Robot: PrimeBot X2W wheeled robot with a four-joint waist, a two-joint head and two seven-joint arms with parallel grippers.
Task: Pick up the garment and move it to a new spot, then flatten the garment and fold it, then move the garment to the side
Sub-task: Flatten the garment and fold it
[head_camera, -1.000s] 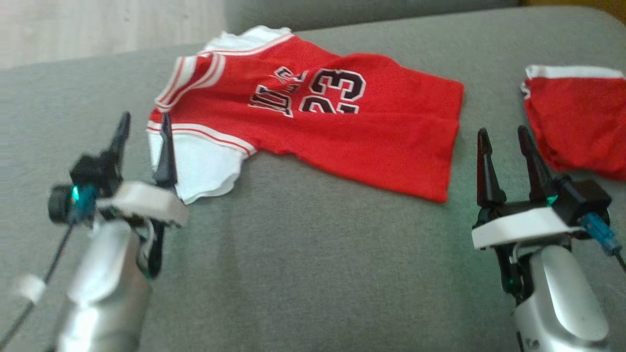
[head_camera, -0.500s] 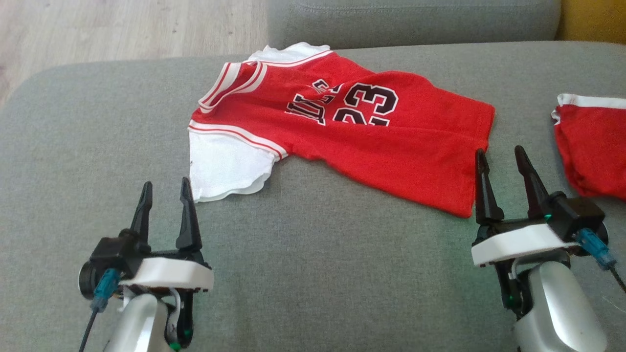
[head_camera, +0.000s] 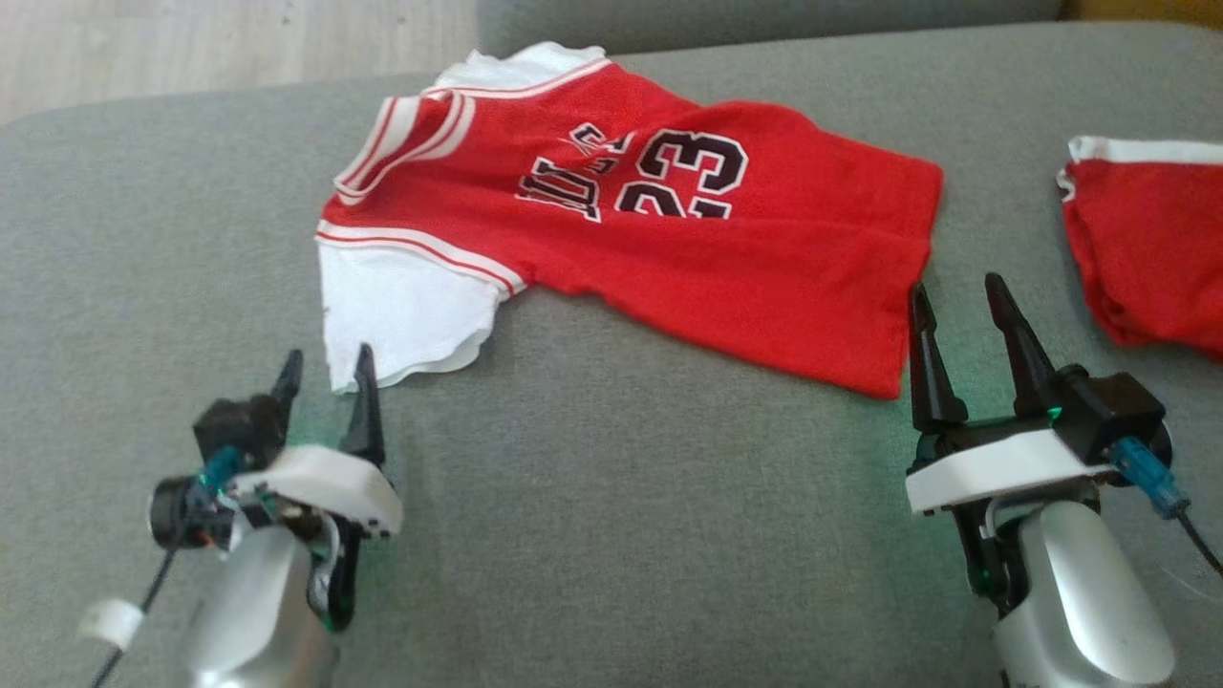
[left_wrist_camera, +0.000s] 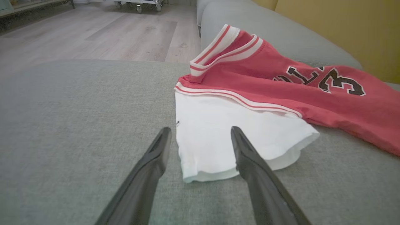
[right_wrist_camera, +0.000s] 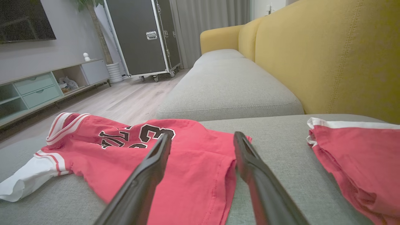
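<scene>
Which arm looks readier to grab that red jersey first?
Probably left: the open left gripper frames the white sleeve of the jersey; the open right gripper sits just beside its hem.

A grey sofa seat (right_wrist_camera: 231,90) with a yellow backrest (right_wrist_camera: 328,56) stands on a pale wood-plank floor (right_wrist_camera: 125,103). Across the room, a black wheeled case (right_wrist_camera: 143,34) stands beside grey curtains (right_wrist_camera: 212,18), near a low cabinet (right_wrist_camera: 40,87) with pale green drawers along a grey wall (right_wrist_camera: 68,40).
</scene>
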